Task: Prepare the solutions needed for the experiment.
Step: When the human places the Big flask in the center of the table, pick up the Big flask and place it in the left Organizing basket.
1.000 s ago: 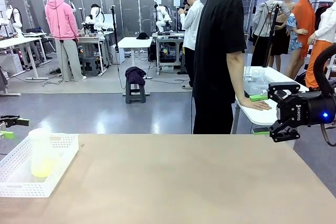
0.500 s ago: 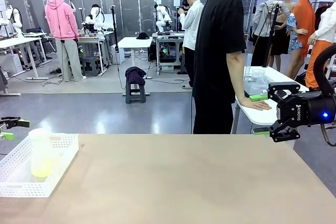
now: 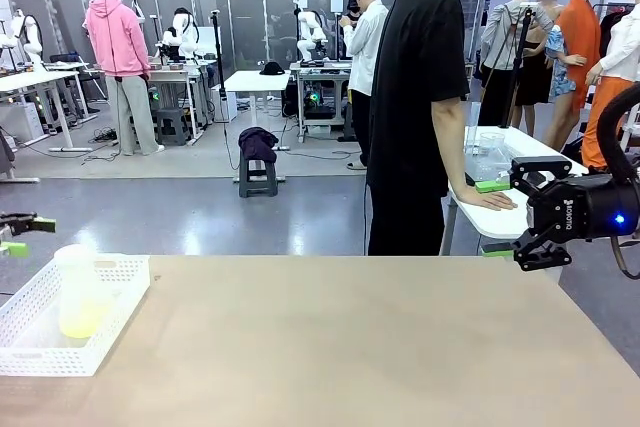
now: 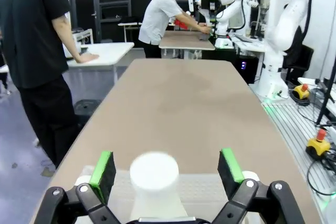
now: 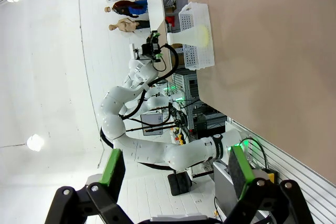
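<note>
While left jaws [image 4: 166,167] gape, solutions [image 3: 80,319] below, untouched

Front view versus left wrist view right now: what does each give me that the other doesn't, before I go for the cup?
Front view: the yellow-green solution sitting low in the frosted cup, and the robot's right hand, open, by the table's far right corner. Left wrist view: the cup's top lined up between the left hand's open fingers, with neither pad touching it. Both: the cup, its white basket, the tabletop, and the person in black leaning on a neighbouring table.
</note>
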### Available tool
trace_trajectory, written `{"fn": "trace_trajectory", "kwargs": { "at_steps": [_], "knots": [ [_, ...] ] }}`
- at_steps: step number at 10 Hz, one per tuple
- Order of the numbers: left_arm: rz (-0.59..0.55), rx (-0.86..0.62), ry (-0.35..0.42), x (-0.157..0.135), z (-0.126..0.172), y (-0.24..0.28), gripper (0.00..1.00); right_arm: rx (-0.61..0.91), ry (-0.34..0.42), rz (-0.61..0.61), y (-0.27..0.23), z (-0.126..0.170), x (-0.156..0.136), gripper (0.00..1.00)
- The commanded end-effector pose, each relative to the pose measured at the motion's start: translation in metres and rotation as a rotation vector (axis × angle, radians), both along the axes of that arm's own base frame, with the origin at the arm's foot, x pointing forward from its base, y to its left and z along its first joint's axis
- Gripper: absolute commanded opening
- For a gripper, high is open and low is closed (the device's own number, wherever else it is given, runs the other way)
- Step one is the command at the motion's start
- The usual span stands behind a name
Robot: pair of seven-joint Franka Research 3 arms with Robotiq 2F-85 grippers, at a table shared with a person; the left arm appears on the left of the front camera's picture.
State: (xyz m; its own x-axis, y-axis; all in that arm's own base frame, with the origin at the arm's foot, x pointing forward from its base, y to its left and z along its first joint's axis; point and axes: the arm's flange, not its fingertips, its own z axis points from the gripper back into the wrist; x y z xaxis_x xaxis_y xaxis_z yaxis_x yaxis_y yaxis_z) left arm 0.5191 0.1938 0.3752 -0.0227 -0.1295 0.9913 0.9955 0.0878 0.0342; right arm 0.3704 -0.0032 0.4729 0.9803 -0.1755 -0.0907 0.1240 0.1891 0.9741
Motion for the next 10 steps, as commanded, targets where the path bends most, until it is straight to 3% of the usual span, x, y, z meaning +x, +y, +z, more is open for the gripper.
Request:
{"fn": "trace_trajectory", "kwargs": {
  "at_steps": [1, 3, 4, 5, 6, 8, 9, 10],
  "knots": [
    [0.012, 0.054, 0.020, -0.014, 0.059, -0.029, 1.00, 0.010, -0.010, 0.001, 0.000, 0.001, 0.000, 1.00],
    [-0.133, 0.051, 0.051, -0.012, 0.091, -0.071, 1.00, 0.010, -0.010, 0.001, 0.000, 0.001, 0.000, 1.00],
    [-0.175, -0.005, 0.188, -0.013, 0.106, -0.097, 1.00, 0.010, -0.010, 0.001, 0.000, 0.001, 0.000, 1.00],
    [-0.245, -0.091, 0.388, -0.009, 0.116, -0.116, 1.00, 0.010, -0.010, 0.001, 0.000, 0.001, 0.000, 1.00],
    [-0.188, -0.045, 0.450, -0.005, 0.122, -0.129, 1.00, 0.010, -0.010, 0.001, 0.000, 0.001, 0.000, 1.00],
    [-0.187, -0.037, 0.593, -0.006, 0.124, -0.147, 1.00, 0.010, -0.010, 0.001, 0.000, 0.001, 0.000, 1.00],
    [-0.330, -0.080, 0.640, -0.007, 0.124, -0.150, 1.00, 0.010, -0.010, 0.001, 0.000, 0.001, 0.000, 1.00],
    [-0.465, 0.026, 0.613, 0.012, 0.124, -0.122, 1.00, 0.010, -0.010, 0.001, 0.000, 0.001, 0.000, 1.00]
  ]
}}
